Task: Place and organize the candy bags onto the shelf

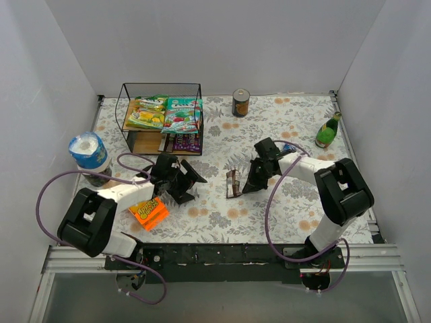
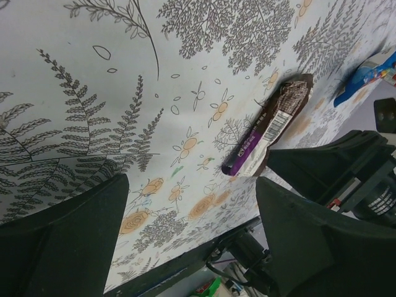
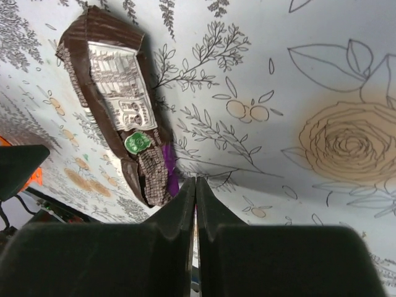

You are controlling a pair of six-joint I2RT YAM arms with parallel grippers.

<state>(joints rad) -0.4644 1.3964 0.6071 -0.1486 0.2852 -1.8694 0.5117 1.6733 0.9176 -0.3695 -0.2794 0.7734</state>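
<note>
The shelf (image 1: 125, 108) stands at the back left. A yellow-green bag (image 1: 148, 113) and a teal bag (image 1: 183, 114) lie on its top board, and purple packets (image 1: 185, 142) on the lower tier. A brown packet (image 1: 233, 183) lies on the table mid-centre. It also shows in the left wrist view (image 2: 272, 120) and the right wrist view (image 3: 114, 99). My right gripper (image 1: 248, 184) (image 3: 195, 180) is shut and empty, its tips just right of that packet's end. My left gripper (image 1: 186, 183) (image 2: 192, 204) is open and empty, left of the packet. A blue packet (image 1: 289, 147) (image 2: 365, 77) lies partly hidden behind the right arm.
An orange flat package (image 1: 149, 212) lies by the left arm. A clear bottle with a blue label (image 1: 89, 156) stands at the left, a can (image 1: 240, 103) at the back centre and a green bottle (image 1: 328, 131) at the right. White walls enclose the flowered table.
</note>
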